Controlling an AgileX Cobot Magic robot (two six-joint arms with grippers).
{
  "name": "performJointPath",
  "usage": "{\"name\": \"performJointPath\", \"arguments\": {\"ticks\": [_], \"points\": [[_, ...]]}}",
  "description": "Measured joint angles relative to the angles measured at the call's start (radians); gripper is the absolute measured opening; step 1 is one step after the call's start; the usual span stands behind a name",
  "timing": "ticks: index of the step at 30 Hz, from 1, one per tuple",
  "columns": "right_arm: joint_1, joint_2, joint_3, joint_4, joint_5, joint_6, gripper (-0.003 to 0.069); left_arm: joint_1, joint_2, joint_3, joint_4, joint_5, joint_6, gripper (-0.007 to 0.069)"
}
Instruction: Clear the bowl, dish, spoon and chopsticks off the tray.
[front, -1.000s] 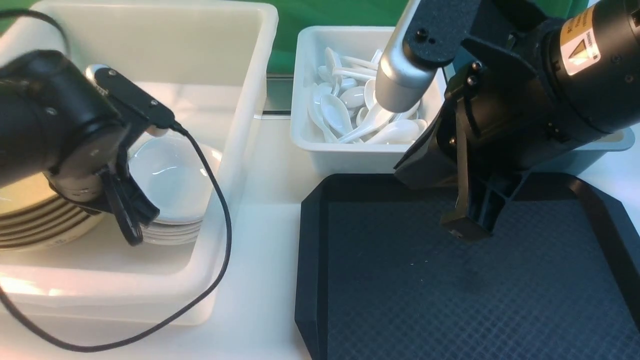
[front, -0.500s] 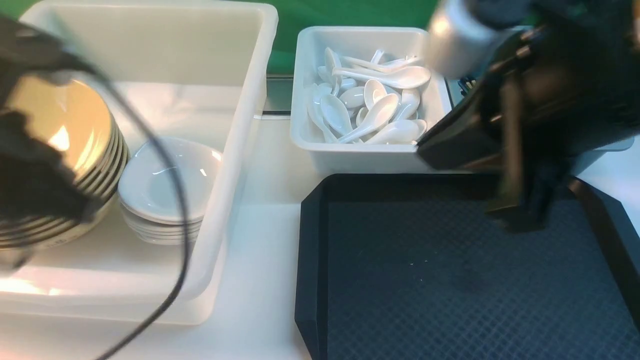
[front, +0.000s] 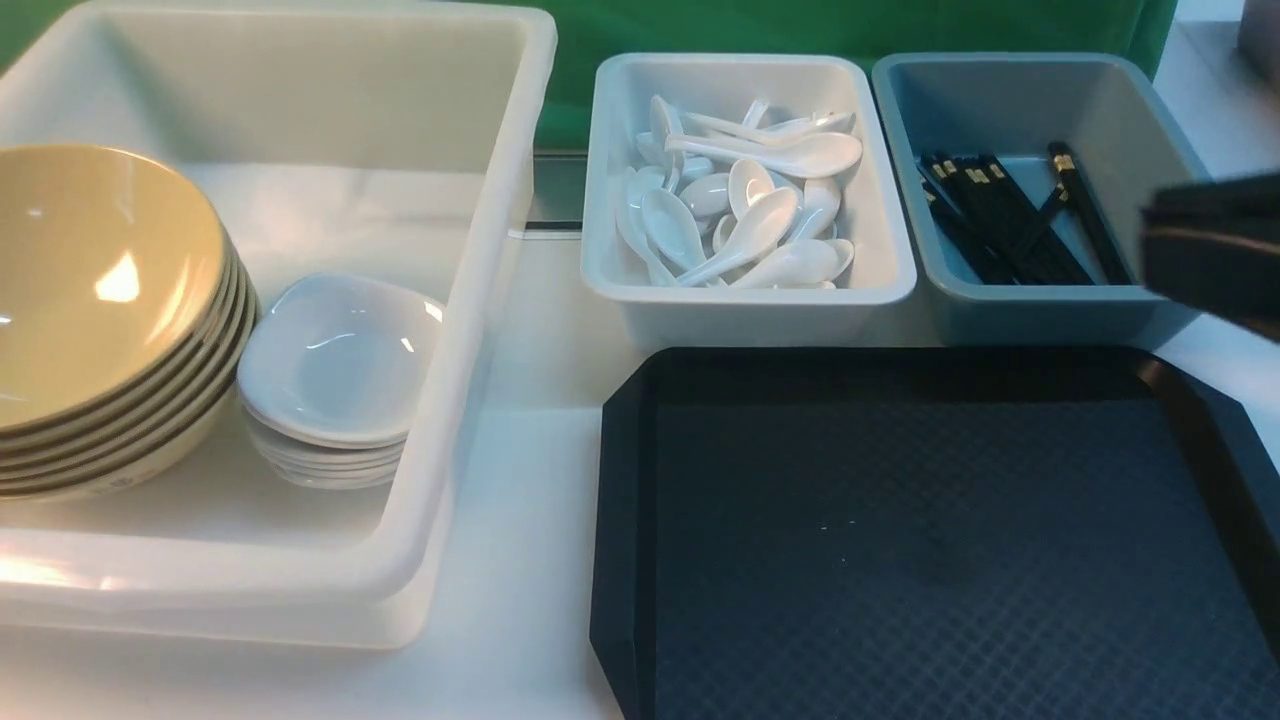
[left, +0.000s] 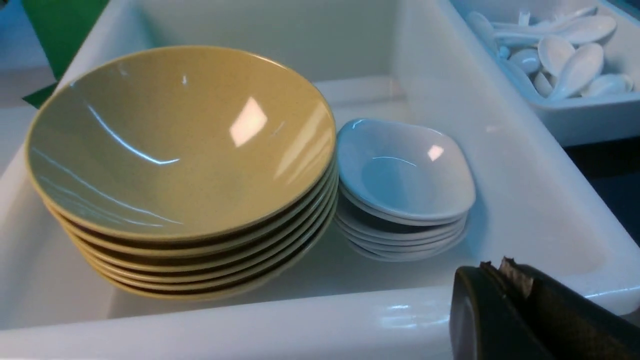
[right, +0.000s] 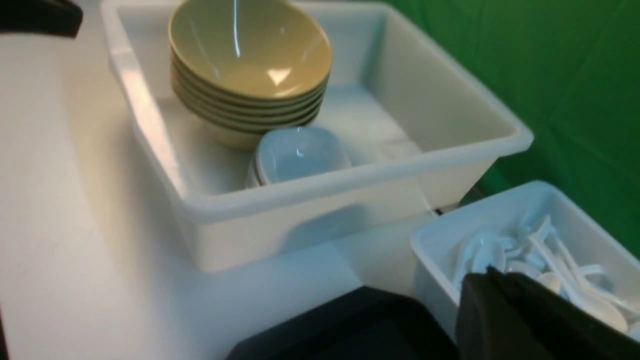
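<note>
The black tray (front: 900, 550) lies at the front right with nothing on it. A tan bowl (front: 90, 270) tops a stack of like bowls in the big white tub (front: 480, 300), and a white dish (front: 340, 355) tops a smaller stack beside it. White spoons (front: 750, 200) fill the middle tub. Black chopsticks (front: 1000, 220) lie in the grey-blue bin. My left gripper (left: 492, 267) is shut and empty, out of the front view. My right gripper (right: 487, 274) is shut and empty; the front view shows only a dark blurred part (front: 1210, 250) of it at the right edge.
The spoon tub (front: 750, 295) and the grey-blue bin (front: 1040, 310) stand side by side right behind the tray. A strip of white table (front: 520, 480) runs between the big tub and the tray. A green backdrop (front: 700, 25) closes the back.
Both arms have pulled back, the left one out of the front view and the right one to its right edge. The dishes have not moved.
</note>
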Motion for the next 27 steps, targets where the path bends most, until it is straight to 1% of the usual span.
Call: {"name": "performJointPath", "arguments": {"ticks": [2, 5, 8, 23, 27], "points": [[0.0, -0.082, 0.076, 0.035, -0.084, 0.0, 0.0046, 0.0, -0.013, 0.01, 0.007, -0.006, -0.001, -0.0011], [0.0, -0.162, 0.165, 0.051, -0.2, 0.0, 0.0046, 0.0, -0.018, 0.014, 0.007, -0.013, -0.002, -0.0011], [0.0, -0.201, 0.212, 0.056, -0.256, 0.0, 0.0046, 0.0, -0.021, 0.014, 0.007, -0.017, -0.002, -0.0011], [0.0, -0.214, 0.222, 0.06, -0.208, 0.0, 0.0046, 0.0, -0.022, 0.014, 0.007, -0.019, -0.002, -0.0011], [-0.001, -0.215, 0.233, 0.017, -0.221, -0.002, 0.0046, 0.0, -0.022, 0.014, 0.007, -0.019, -0.002, -0.0011]]}}
